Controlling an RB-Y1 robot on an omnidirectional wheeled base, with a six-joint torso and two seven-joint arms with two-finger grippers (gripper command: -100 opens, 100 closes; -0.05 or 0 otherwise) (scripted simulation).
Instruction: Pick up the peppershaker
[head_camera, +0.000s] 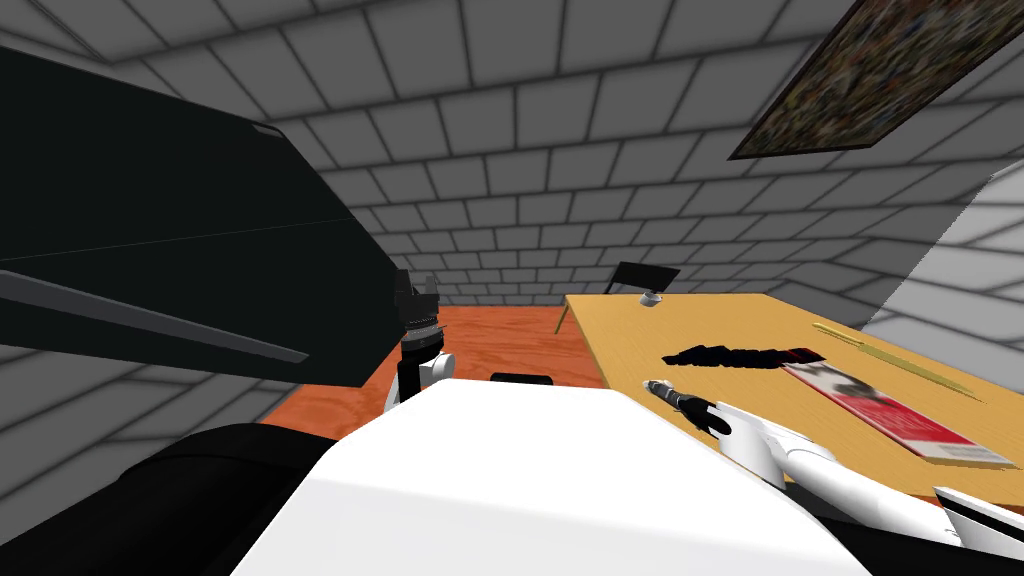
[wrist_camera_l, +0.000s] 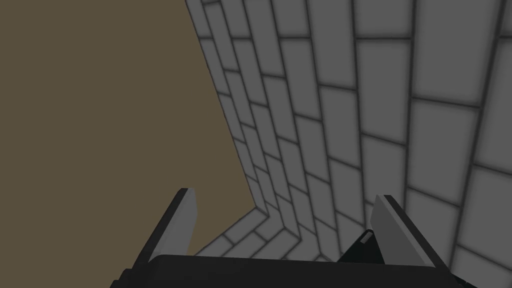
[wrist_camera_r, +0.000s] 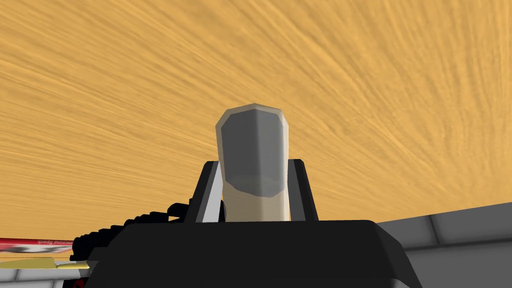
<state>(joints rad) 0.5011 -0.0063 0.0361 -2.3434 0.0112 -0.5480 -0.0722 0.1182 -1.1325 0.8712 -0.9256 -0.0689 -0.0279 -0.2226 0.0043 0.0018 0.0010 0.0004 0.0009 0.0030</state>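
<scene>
The peppershaker (wrist_camera_r: 254, 150) is a pale, faceted little pot with a grey top, and the fingers of my right gripper (wrist_camera_r: 255, 200) press its two sides. In the head view the right gripper (head_camera: 662, 390) reaches over the near-left part of the yellow wooden table (head_camera: 700, 330), with the shaker (head_camera: 652, 384) a small light tip at its end. Whether the shaker touches the tabletop I cannot tell. My left gripper (head_camera: 417, 290) is raised beside my chest, and its fingers (wrist_camera_l: 182, 220) stand wide apart with nothing between them.
On the table lie a black ridged object (head_camera: 740, 356), a red and white magazine (head_camera: 890, 415), a thin yellow stick (head_camera: 890, 362) and a small white cup (head_camera: 650, 297) at the far edge. A dark chair (head_camera: 645, 275) stands behind. A large black shape (head_camera: 180, 240) looms left.
</scene>
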